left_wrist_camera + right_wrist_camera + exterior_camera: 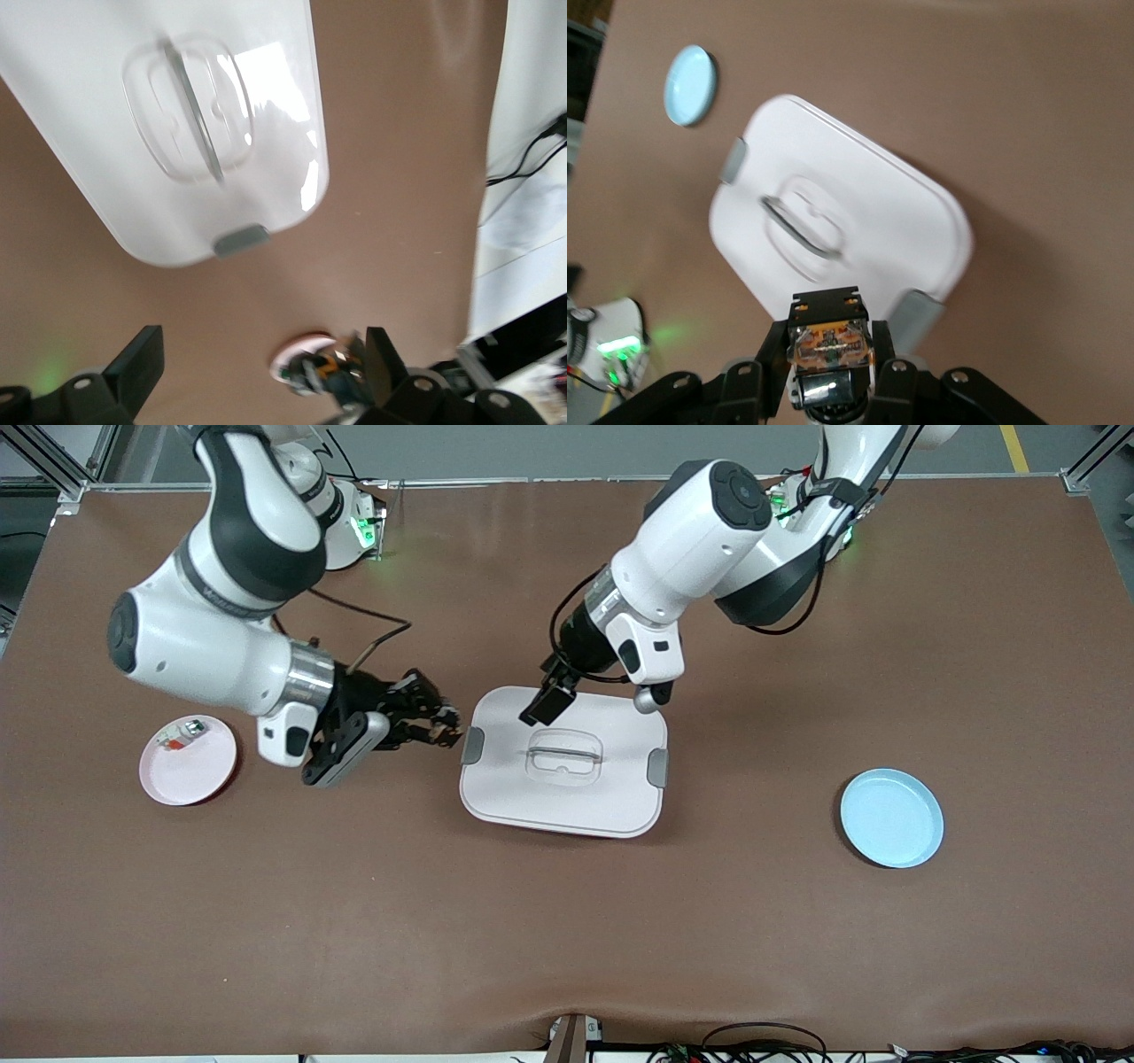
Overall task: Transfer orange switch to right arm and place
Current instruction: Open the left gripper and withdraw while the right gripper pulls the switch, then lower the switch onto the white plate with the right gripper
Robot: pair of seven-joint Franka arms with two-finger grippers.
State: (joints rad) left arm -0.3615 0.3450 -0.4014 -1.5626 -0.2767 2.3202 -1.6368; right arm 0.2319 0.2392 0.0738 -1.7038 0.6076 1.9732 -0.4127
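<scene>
A pink plate (189, 760) lies toward the right arm's end of the table, with a small white-grey part (182, 733) carrying red and green bits resting in it. Just beside that plate, the right arm (221, 593) reaches down from its base, and the right gripper (447, 729) hangs over the bare tabletop between the pink plate and the white lid (564, 762). Its jaws are closed tight on the orange switch (830, 343), a tiny black block whose orange face shows between the fingers (879, 350) in the right wrist view; the switch is up off the table, just beside the lid's grey clip at that end.

The white lid sits near the middle of the table, flat, with a clear handle (564, 755) sunk in its centre and a grey clip on each short side.

The left gripper (551, 698) hangs over the lid's back edge, its jaws spread wide and holding nothing; the left wrist view shows both fingers (139, 361) well apart with nothing gripped between them.

A light blue plate (891, 818) lies toward the left arm's end of the table, well apart from the lid
</scene>
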